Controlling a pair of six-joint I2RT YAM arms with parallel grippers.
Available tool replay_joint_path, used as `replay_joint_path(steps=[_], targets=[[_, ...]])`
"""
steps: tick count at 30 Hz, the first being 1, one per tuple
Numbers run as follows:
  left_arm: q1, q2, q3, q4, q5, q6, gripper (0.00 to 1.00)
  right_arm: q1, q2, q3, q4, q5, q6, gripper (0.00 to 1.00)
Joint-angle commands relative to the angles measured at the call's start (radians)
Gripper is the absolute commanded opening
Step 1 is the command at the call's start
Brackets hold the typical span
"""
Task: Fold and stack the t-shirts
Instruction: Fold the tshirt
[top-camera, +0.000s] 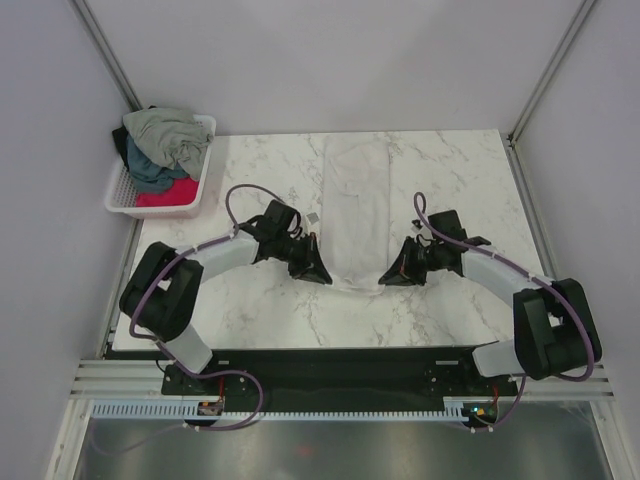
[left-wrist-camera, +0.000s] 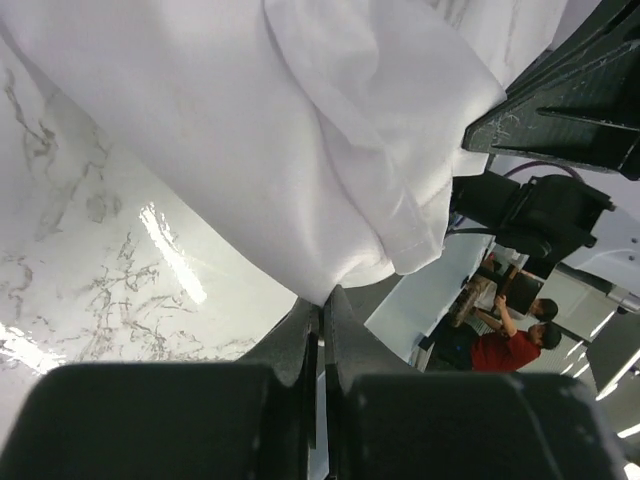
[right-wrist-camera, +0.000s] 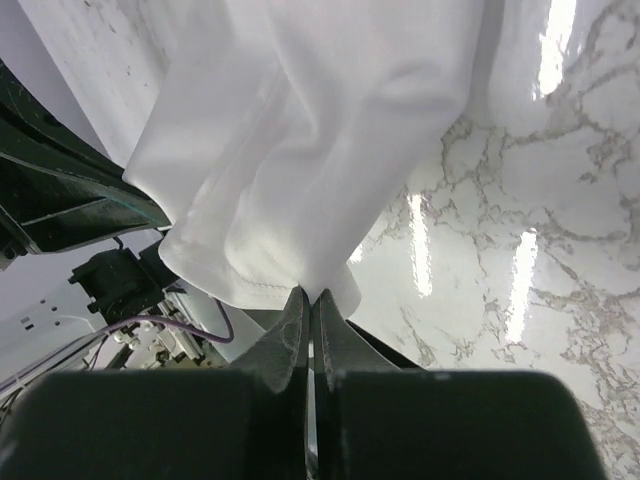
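Observation:
A white t-shirt (top-camera: 357, 205) lies folded into a long narrow strip down the middle of the marble table (top-camera: 260, 170). My left gripper (top-camera: 318, 274) is shut on its near left corner, the cloth (left-wrist-camera: 300, 150) pinched between the fingertips (left-wrist-camera: 322, 300). My right gripper (top-camera: 388, 278) is shut on the near right corner, the hem (right-wrist-camera: 290, 180) rising from its tips (right-wrist-camera: 310, 296). Grey-green (top-camera: 168, 130), dark teal (top-camera: 148, 168) and red-pink (top-camera: 170, 192) t-shirts lie heaped in the basket.
A white lattice basket (top-camera: 205, 160) stands at the table's far left corner. A small white tag (top-camera: 314, 216) lies on the marble just left of the shirt. Grey walls with metal posts (top-camera: 110, 50) close in the table's sides and back.

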Motion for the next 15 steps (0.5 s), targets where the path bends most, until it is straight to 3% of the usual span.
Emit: replay_joint_path(steps=[1,7,15], targets=[[0.046,-0.001,0.101,-0.066,0.037,0.073,0.02,-0.024,0.029,0.109,-0.030,0.014,-0.038,0.00],[0.124,0.102,0.285,-0.075,0.038,0.113,0.02,-0.110,0.147,0.257,0.054,0.010,-0.003,0.00],[0.196,0.366,0.607,-0.087,0.049,0.162,0.02,-0.168,0.362,0.458,0.217,0.013,0.029,0.00]])
